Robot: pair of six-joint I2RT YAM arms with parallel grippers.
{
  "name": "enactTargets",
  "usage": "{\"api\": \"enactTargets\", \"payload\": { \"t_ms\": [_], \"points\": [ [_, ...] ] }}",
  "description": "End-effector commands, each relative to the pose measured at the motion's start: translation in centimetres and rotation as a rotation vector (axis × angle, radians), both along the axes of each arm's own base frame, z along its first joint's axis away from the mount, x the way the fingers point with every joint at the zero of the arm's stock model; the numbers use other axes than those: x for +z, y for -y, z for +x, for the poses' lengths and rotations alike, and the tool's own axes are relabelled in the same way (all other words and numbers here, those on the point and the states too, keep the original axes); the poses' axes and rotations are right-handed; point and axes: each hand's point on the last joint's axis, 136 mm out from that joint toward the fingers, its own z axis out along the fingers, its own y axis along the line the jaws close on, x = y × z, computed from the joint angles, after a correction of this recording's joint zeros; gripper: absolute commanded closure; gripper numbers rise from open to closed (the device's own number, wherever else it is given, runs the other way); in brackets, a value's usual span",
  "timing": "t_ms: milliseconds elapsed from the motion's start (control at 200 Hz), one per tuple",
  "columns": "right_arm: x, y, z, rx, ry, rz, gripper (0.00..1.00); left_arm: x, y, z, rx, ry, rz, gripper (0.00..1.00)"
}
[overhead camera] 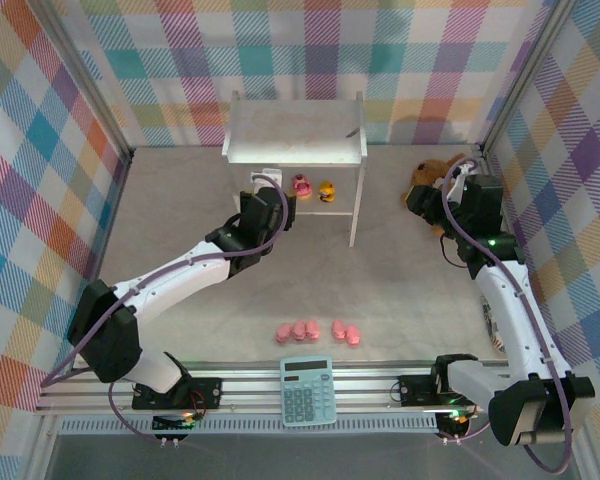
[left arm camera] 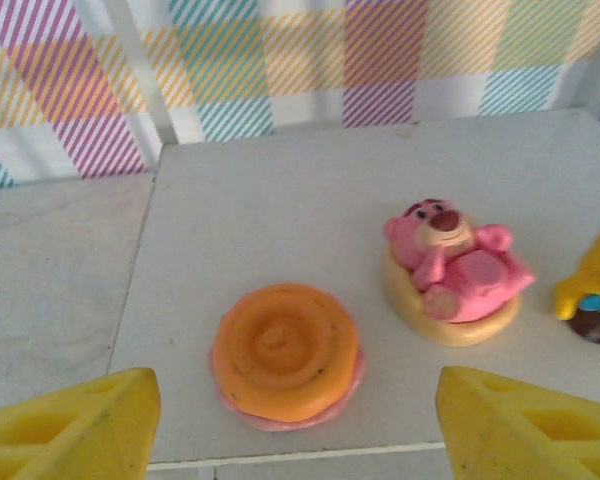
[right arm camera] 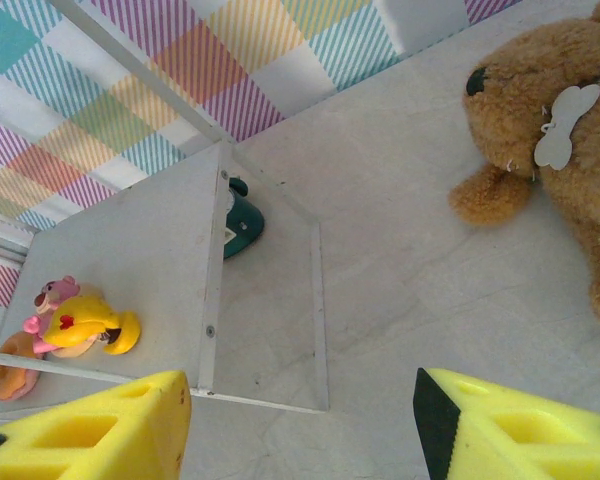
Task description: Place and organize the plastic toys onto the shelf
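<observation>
Toys of this kind look hard, light and glossy, so they probably slip from a loose pinch and skid if nudged; the disc [left arm camera: 285, 355], low and round, seems best taken across its rim, the pigs [overhead camera: 298, 331] across their flanks; on the lower board of the shelf [left arm camera: 280, 190] the disc lies nearest the left gripper [left arm camera: 298, 425], centred just ahead of its spread fingers and touching neither, with nothing pinched; the pink figure sits just right of the disc, the duck [left arm camera: 592, 285] beyond it; the pigs lie in a row on the table [overhead camera: 410, 300], well apart from the shelf and near the calculator [overhead camera: 308, 390]; the right gripper [right arm camera: 300, 420], likewise spread and empty, hangs over bare table beside the shelf, with the bear [right arm camera: 570, 110] near.
</observation>
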Motion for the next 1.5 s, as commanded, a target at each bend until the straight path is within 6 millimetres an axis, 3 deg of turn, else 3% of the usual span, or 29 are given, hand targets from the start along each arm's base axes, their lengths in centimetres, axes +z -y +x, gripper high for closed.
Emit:
{"api": "enactTargets", "payload": {
  "t_ms": [0, 35, 105, 165, 340, 570, 800, 1085, 1495],
  "points": [
    [1.8, 0.0, -0.3, 0.018, 0.042, -0.005, 0.39, 2.9, 0.6, -1.2, -0.024, 0.090, -0.025, 0.34],
    [1.8, 0.0, -0.4, 0.022, 0.040, -0.008, 0.41, 3.4, 0.7, -1.7, -0.034, 0.094, -0.029, 0.41],
    [1.7, 0.0, -0.4, 0.023, 0.037, -0.010, 0.46, 4.2, 0.4, -2.8, -0.039, 0.091, -0.033, 0.65],
    [1.8, -0.1, -0.5, 0.025, 0.039, -0.009, 0.49, 4.2, -0.4, -3.4, -0.023, 0.055, -0.027, 0.74],
    [1.7, -0.3, -0.3, 0.027, 0.045, 0.009, 0.49, 2.4, -1.3, -4.8, -0.039, -0.112, -0.028, 0.69],
    [1.7, -0.6, -0.2, 0.039, 0.047, 0.034, 0.49, -0.4, -1.2, -4.5, -0.067, -0.246, -0.115, 0.68],
    [1.7, -0.5, -0.5, 0.033, 0.054, 0.036, 0.49, -0.9, -1.0, -3.4, -0.080, -0.167, -0.350, 0.71],
    [1.3, -0.7, -0.2, 0.038, 0.048, 0.040, 0.49, -1.5, -0.5, -2.4, -0.059, -0.185, -0.325, 0.72],
    [1.2, -0.7, 0.3, 0.043, 0.049, 0.029, 0.49, -3.7, -2.0, -0.2, 0.024, -0.229, -0.306, 0.73]
  ]
}}
